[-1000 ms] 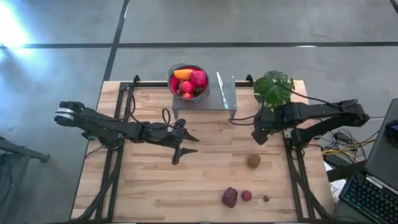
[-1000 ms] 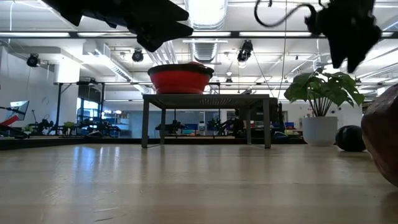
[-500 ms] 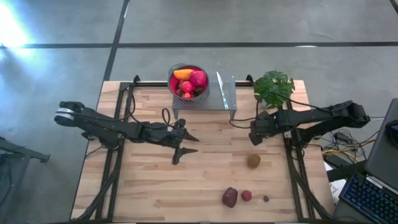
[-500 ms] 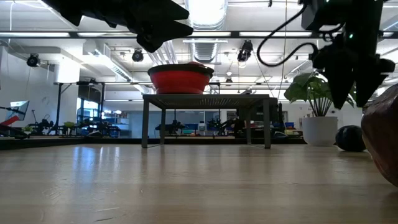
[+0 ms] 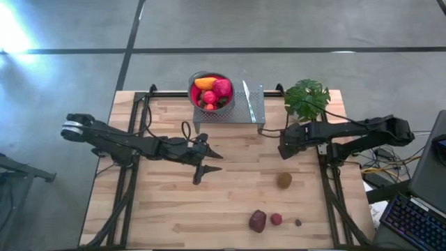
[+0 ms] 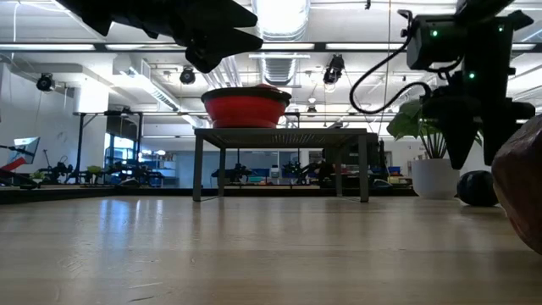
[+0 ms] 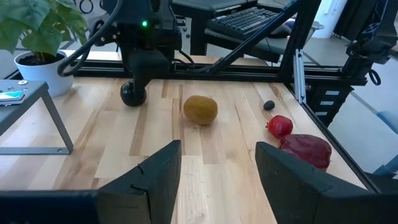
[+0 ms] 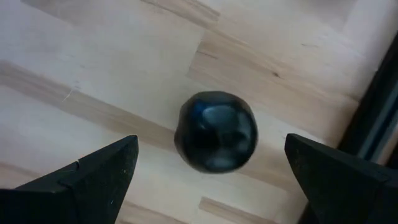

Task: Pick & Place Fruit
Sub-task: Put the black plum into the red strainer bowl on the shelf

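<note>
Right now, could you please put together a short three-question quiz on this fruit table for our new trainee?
1. True or false: the right gripper is shut on the dark ball.
2. How many fruits lie loose near the table's front edge, beside the kiwi?
3. Which stands on the metal stand: A) bowl, B) plant?

Key: 1 false, it hovers open above it; 2 three; 3 A.
</note>
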